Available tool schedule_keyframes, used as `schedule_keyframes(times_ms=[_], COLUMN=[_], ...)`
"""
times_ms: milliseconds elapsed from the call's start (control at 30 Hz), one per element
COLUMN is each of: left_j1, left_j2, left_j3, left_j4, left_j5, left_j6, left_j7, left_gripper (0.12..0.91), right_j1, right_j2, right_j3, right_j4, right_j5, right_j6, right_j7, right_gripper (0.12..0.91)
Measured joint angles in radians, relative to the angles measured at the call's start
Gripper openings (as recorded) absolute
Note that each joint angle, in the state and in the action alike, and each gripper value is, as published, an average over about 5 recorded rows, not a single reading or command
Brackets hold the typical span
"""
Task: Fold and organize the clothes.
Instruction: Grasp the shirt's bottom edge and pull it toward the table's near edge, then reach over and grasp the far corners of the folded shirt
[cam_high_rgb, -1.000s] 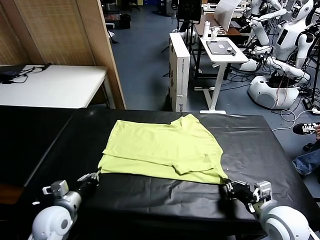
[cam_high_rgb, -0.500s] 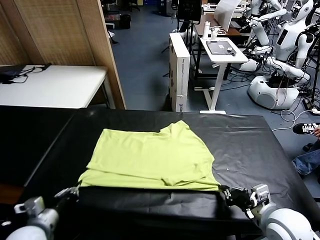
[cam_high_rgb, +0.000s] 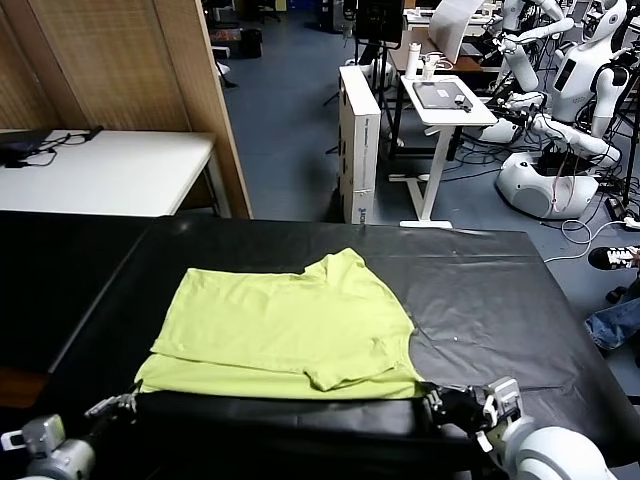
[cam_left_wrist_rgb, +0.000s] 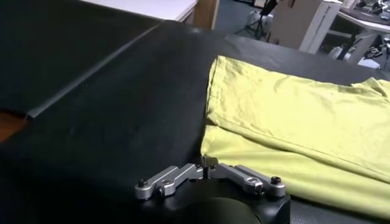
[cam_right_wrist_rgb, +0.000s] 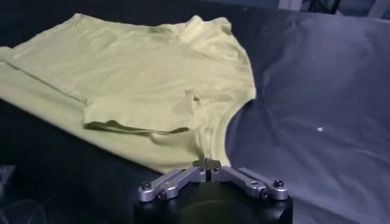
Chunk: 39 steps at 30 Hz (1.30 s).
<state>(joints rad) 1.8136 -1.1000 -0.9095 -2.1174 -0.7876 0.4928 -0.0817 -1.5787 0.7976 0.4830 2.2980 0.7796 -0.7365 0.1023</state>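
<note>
From the head view, the lime T-shirt (cam_high_rgb: 290, 335) lies folded on the black table (cam_high_rgb: 500, 290), its near hem close to the front edge. The left hand (cam_high_rgb: 118, 404) sits at the shirt's near left corner, the right hand (cam_high_rgb: 432, 398) at its near right corner.

From the left wrist, that hand's fingers meet, pinched together at the hem.

From the right wrist, the fingers likewise meet at the shirt's edge.
</note>
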Motion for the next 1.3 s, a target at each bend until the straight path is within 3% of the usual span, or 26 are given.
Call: schedule_keyframes(times_ms=[67, 267, 333, 433, 633, 833, 1067, 1300], left_j1=[0.009, 0.036, 0.043, 0.043, -0.001, -0.151, -0.382, -0.629], left_j2=[0.000, -0.002, -0.003, -0.005, 0.017, 0.069, 0.156, 0.210], left_j3=[-0.006, -0.027, -0.035, -0.048, -0.070, -0.015, 0.127, 0.292], left_j4=[-0.009, -0.041, -0.052, -0.061, -0.056, -0.004, 0.113, 0.294], left_j5=[0.000, -0.003, -0.003, -0.005, -0.049, -0.058, -0.107, -0.132], left_j6=[0.003, 0.017, 0.020, 0.022, 0.031, 0.044, 0.064, 0.067], left_j7=[-0.004, -0.017, -0.022, -0.026, -0.030, -0.045, -0.067, -0.039], left_gripper=[0.242, 0.606, 0.738, 0.868, 0.906, 0.907, 0.907, 0.907], right_j1=[-0.004, -0.012, -0.007, 0.015, 0.155, 0.409, 0.706, 0.903], right_j2=[-0.006, -0.022, -0.027, -0.036, -0.067, -0.064, -0.009, 0.074], right_j3=[0.005, 0.030, 0.042, 0.062, 0.042, -0.090, -0.290, -0.449], right_j4=[0.010, 0.043, 0.057, 0.070, 0.009, -0.149, -0.354, -0.554], right_j5=[0.010, 0.039, 0.060, 0.098, 0.142, 0.155, 0.149, 0.125], right_j6=[0.000, 0.000, 0.000, 0.000, 0.000, 0.000, 0.000, 0.000], right_j7=[0.004, 0.010, 0.013, 0.015, 0.021, 0.036, 0.048, 0.028], right_gripper=[0.500, 0.840, 0.884, 0.904, 0.907, 0.907, 0.907, 0.907])
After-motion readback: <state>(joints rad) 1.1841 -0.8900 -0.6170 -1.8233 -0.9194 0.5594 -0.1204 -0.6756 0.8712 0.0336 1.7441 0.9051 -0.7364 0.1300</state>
